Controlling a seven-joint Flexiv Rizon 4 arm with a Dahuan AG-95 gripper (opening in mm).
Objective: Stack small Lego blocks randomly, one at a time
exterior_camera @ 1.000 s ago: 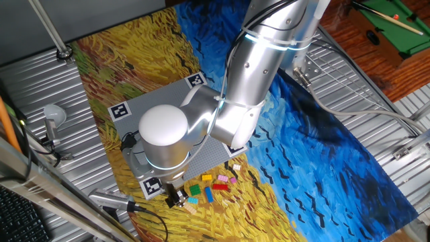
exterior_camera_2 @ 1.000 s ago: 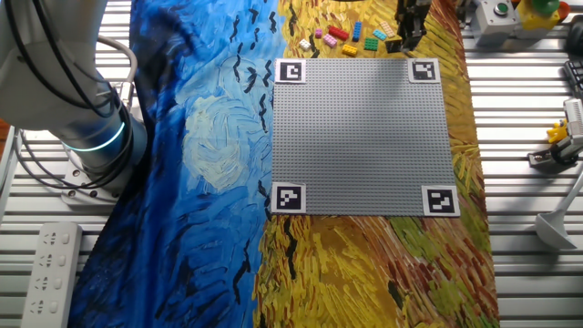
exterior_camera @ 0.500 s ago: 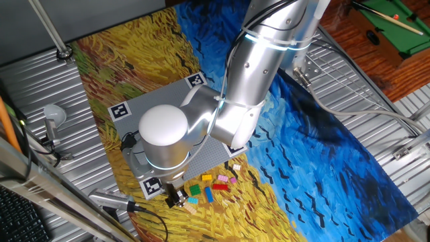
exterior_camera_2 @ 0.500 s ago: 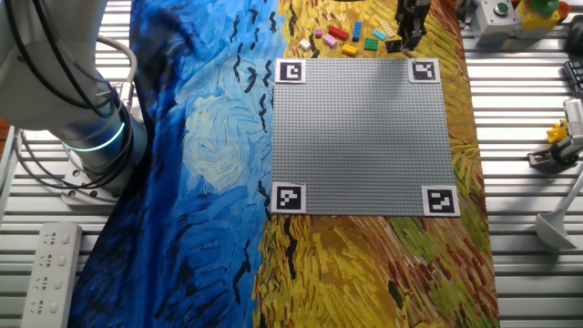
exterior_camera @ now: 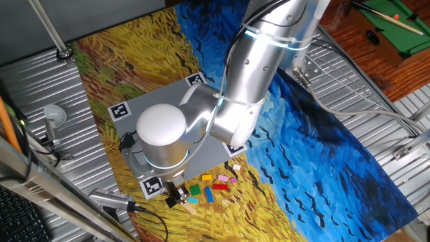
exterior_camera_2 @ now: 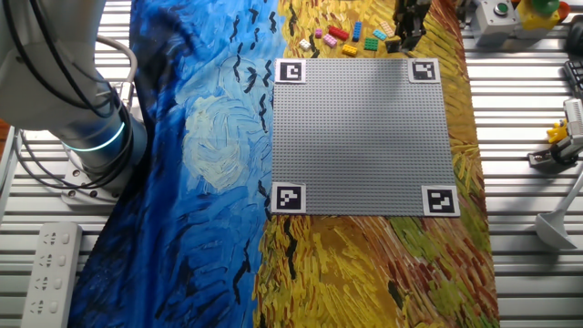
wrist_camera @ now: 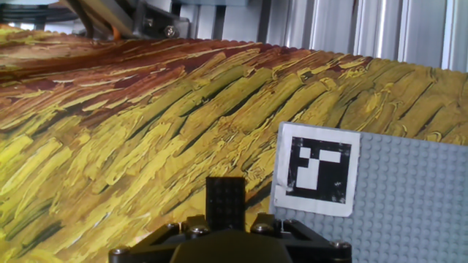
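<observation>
Black Lego block sits pinched in gripper, just off the grey baseplate corner near 1 marker tag. Carry level; press squarely onto studs, away from loose bricks.

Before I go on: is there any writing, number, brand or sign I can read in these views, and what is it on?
No readable words or numbers in any view.
Marker tags on the corners of the grey baseplate: black-and-white block patterns only, no letters; the same in the hand view.
Power strip at the table's edge: its sockets have marks too small to read.
Black Lego block at the gripper: studs only, no print visible.
</observation>
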